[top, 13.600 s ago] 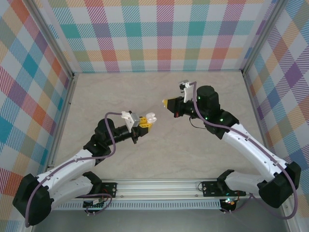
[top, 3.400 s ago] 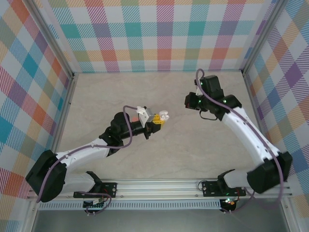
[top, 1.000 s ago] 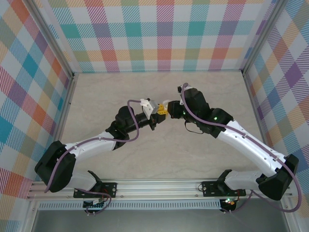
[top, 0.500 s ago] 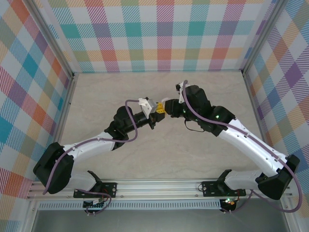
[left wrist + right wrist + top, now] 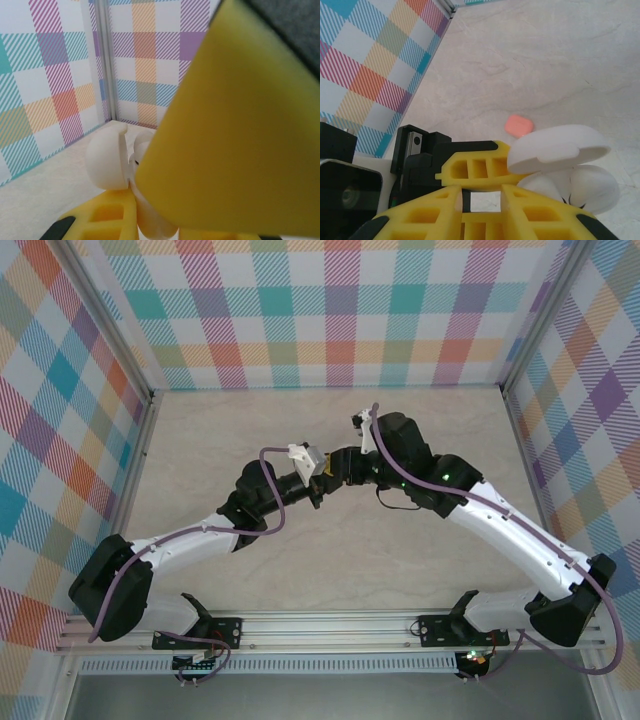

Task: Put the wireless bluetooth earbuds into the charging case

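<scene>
The white charging case (image 5: 582, 190) is held off the table in the shut fingers of the left gripper (image 5: 321, 478). Its lid (image 5: 560, 147) is swung up, and the mouth is turned roughly toward the right wrist camera. In the top view the two grippers are met at mid-table: the left arm is reached toward 2 o'clock and the right arm toward 9 o'clock.

From the right gripper (image 5: 481, 197), in its own wrist view, the case is found at about 3 o'clock, just beside the fingertips and not in line with them. The case's long axis is laid across the view from 9 to 3 o'clock.

The right fingers are seen slightly apart, but whether an earbud is pinched between them cannot be told. The rounded white forms in the case mouth are possibly earbuds (image 5: 546, 186) already seated.

A salmon-pink case (image 5: 519, 125) is left on the table (image 5: 560, 60) near the centre of the right wrist view, well apart.

The right arm is judged the nearer one for any insertion. A sideways shift toward 3 o'clock is called for first.
</scene>
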Available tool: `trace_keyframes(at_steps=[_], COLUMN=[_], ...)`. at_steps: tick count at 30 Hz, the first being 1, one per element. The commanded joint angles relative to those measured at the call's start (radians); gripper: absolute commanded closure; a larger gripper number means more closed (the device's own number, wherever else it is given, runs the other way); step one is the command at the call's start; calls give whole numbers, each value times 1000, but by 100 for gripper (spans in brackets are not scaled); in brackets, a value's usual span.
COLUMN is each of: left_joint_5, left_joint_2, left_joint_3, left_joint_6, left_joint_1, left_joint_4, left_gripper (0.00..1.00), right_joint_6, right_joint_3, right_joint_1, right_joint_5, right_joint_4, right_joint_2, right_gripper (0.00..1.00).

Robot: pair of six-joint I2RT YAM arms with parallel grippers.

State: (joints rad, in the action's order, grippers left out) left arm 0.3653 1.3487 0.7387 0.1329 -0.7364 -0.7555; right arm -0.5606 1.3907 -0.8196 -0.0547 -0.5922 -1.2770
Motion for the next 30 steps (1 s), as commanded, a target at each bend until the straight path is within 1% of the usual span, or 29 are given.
trace_keyframes(at_steps=[1, 9, 11, 13, 16, 19, 21, 24, 26, 30], left_joint_5=[17, 4, 4, 6, 11, 42, 87, 162, 186, 173], left_joint_2=[-47, -60, -63, -66, -76, -95, -114, -132, -141, -160], left_joint_3=[9, -2, -2, -4, -8, -5, 7, 29, 31, 15], left_joint_6=[30, 34, 32, 32, 31, 38, 51, 72, 74, 71], left_joint_1=[-11, -12, -12, -12, -12, -12, -11, -11, -10, -11], left_joint_4=[-46, -35, -36, -36, -34, -1, 50, 141, 175, 189], left_gripper=[100, 100, 100, 100, 100, 100, 100, 100, 100, 100], right_joint_6=[3, 40, 57, 82, 115, 123, 123, 140, 162, 205], right_joint_3=[61, 208, 235, 254, 258, 265, 269, 286, 310, 337], right_joint_1=[-7, -7, -7, -5, 26, 106, 173, 240, 270, 303], right_joint_5=[3, 23, 12, -25, -58, 18, 114, 226, 287, 382], right_joint_4=[-45, -120, -137, -156, -170, -193, -197, -198, -209, -232], right_joint_2=[11, 34, 40, 46, 51, 27, 0, -53, -99, -188], right_gripper=[72, 72, 72, 71, 69, 67, 67, 66, 66, 65])
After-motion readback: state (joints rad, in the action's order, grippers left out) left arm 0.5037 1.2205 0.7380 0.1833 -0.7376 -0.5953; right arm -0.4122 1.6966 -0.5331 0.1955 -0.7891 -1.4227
